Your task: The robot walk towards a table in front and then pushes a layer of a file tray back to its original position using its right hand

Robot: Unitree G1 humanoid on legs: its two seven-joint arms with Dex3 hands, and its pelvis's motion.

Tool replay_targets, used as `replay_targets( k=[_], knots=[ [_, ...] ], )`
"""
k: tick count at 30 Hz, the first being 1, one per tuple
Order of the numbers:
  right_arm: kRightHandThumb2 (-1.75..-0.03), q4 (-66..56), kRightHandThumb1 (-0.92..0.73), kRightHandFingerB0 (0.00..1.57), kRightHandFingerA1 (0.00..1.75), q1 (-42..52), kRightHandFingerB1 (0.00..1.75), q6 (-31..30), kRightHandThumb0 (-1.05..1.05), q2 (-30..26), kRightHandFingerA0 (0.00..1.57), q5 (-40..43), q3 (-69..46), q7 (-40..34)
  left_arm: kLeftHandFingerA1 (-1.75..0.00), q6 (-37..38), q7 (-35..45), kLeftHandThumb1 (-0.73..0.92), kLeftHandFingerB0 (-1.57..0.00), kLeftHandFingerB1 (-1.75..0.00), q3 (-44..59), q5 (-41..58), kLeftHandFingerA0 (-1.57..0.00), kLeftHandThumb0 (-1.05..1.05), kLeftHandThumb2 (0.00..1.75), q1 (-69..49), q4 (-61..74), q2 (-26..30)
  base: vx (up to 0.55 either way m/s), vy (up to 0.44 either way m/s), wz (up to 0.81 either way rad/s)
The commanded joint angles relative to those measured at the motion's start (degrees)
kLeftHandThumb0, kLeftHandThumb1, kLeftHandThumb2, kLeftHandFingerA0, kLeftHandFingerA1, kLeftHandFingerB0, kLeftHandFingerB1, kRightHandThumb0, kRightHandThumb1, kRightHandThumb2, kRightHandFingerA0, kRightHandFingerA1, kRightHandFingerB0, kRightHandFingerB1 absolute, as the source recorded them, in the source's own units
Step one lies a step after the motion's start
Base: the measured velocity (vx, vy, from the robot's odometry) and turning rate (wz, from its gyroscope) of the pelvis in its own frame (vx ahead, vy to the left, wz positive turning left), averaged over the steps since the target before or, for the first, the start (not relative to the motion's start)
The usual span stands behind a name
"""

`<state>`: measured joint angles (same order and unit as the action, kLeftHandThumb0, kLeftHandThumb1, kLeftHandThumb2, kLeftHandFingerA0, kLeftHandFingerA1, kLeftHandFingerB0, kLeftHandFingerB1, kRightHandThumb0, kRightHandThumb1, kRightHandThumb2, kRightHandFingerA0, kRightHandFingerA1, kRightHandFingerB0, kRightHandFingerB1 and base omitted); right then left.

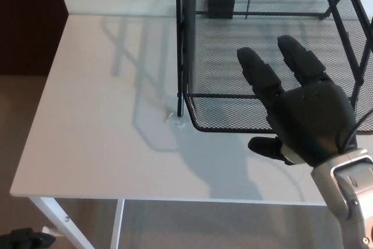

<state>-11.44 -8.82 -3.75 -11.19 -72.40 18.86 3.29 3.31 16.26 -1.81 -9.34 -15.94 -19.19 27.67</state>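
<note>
Right hand, fingers spread, holding nothing, palm against the front rim of the mesh tray layer protruding over the worktop: push straight, level, squarely into frame.

A white rectangular table with a smooth matt top fills most of the head view, its near edge running across the lower part of the picture and its left edge slanting back toward a pale wall. A white metal leg angles down from the near left corner to a beige floor. A black wire-mesh file tray stands on the right half of the tabletop, its upright frame post meeting the surface near a small pale scrap. The tray's grey shadows stretch leftward across the bare top.
</note>
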Motion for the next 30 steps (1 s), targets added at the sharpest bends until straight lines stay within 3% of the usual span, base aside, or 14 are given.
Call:
replay_targets(
  k=[1, 2, 3, 4, 7, 8, 9, 11, 12, 13, 16, 30],
  knots=[
    [-0.90, 3.14, -0.56, 0.00, 0.00, -3.13, 0.00, -2.35, -0.89, -0.18, 0.00, 0.57, 0.60, 0.76, -0.52, -1.63, 0.56, 0.67, -0.42, -0.41, 0.20, -0.50, -0.66, -0.25, 0.59, -0.31, 0.81, 1.01, 0.00, 0.000, 0.00],
    [-0.91, 3.57, -0.56, 0.00, 0.00, -3.68, 0.00, -2.63, -0.89, -0.03, 0.00, 0.82, 0.69, 0.98, -0.51, -1.63, 0.56, 0.68, -0.42, -0.41, 0.16, -0.63, -0.66, -0.26, 0.59, -0.46, 1.07, 1.09, 0.00, 0.000, 0.00],
    [-0.91, 3.89, -0.56, 0.00, 0.00, -4.06, 0.00, -2.93, -0.89, 0.04, 0.00, 0.92, 0.79, 1.14, -0.58, -1.61, 0.50, 0.56, -0.37, -0.48, 0.11, -0.74, -0.60, -0.33, 0.74, -0.52, 1.12, 1.10, 0.00, 0.000, 0.00],
    [-0.91, 4.43, -0.55, 0.00, 0.00, -4.57, 0.00, -3.32, -0.89, 0.09, 0.00, 0.78, 0.93, 1.16, -0.49, -1.70, 0.42, 0.68, -0.42, -0.40, -0.06, -1.04, -0.66, -0.26, 0.59, -0.48, 1.10, 1.18, 0.00, 0.000, 0.00],
    [-0.87, 7.39, -0.52, 0.00, 0.00, -6.57, 0.01, -4.31, -0.85, 0.48, 0.00, 1.28, 1.07, 0.80, -0.50, -0.87, 0.47, 0.67, -0.42, -0.41, 0.07, -0.85, -0.64, -0.25, 0.59, -0.51, 0.69, 1.20, 0.00, 0.000, 0.00],
    [-0.87, 8.38, -0.50, 0.00, 0.00, -7.09, 0.01, -4.45, -0.84, 0.55, 0.00, 1.55, 1.07, 0.44, -0.58, -1.04, 0.49, 0.56, -0.38, -0.49, 0.07, -0.90, -0.61, -0.33, 0.74, -0.53, 0.76, 1.25, 0.00, 0.000, 0.00],
    [-0.86, 9.24, -0.50, 0.00, 0.00, -7.62, 0.02, -4.66, -0.83, 0.51, 0.00, 1.67, 1.12, 0.24, -0.51, -1.05, 0.60, 0.67, -0.42, -0.41, 0.07, -0.85, -0.66, -0.25, 0.59, -0.56, 0.85, 1.27, 0.00, 0.000, 0.00],
    [-0.87, 10.53, -0.50, 0.00, 0.00, -8.58, 0.02, -4.89, -0.83, 0.30, 0.00, 1.94, 1.14, 0.17, -0.51, -0.93, 0.72, 0.67, -0.43, -0.41, 0.07, -0.75, -0.66, -0.25, 0.58, -0.56, 0.98, 1.24, 0.00, 0.000, 0.00],
    [-0.87, 11.57, -0.50, 0.00, 0.00, -9.50, 0.02, -5.12, -0.84, 0.18, 0.00, 1.95, 1.11, 0.12, -0.59, -1.11, 0.67, 0.56, -0.38, -0.49, 0.04, -0.84, -0.61, -0.32, 0.74, -0.32, 0.98, 1.20, 0.00, 0.000, 0.00],
    [-0.87, 11.76, -0.50, 0.00, 0.00, -9.80, 0.02, -5.10, -0.84, 0.12, 0.00, 2.15, 1.04, 0.02, -0.51, -1.10, 0.75, 0.67, -0.43, -0.41, 0.13, -0.70, -0.66, -0.24, 0.58, -0.25, 1.07, 1.18, 0.00, 0.000, 0.00],
    [-0.89, 11.56, -0.52, 0.00, 0.00, -10.83, 0.02, -5.42, -0.86, -0.48, 0.00, 1.16, 1.50, 0.19, -0.50, -0.87, 0.90, 0.67, -0.42, -0.41, -0.03, -0.95, -0.64, -0.24, 0.59, 0.42, 0.59, 1.34, 0.00, 0.000, 0.00],
    [-0.91, -10.27, -0.52, 0.00, 0.00, 0.55, 0.00, -2.51, -0.89, -2.99, 0.00, 3.97, 4.20, 6.69, -0.49, -0.47, 1.86, 0.67, -0.42, -0.41, 0.27, -0.50, -0.64, -0.23, 0.59, 0.73, -0.27, 1.39, 0.00, 0.000, 0.00]
  ],
)
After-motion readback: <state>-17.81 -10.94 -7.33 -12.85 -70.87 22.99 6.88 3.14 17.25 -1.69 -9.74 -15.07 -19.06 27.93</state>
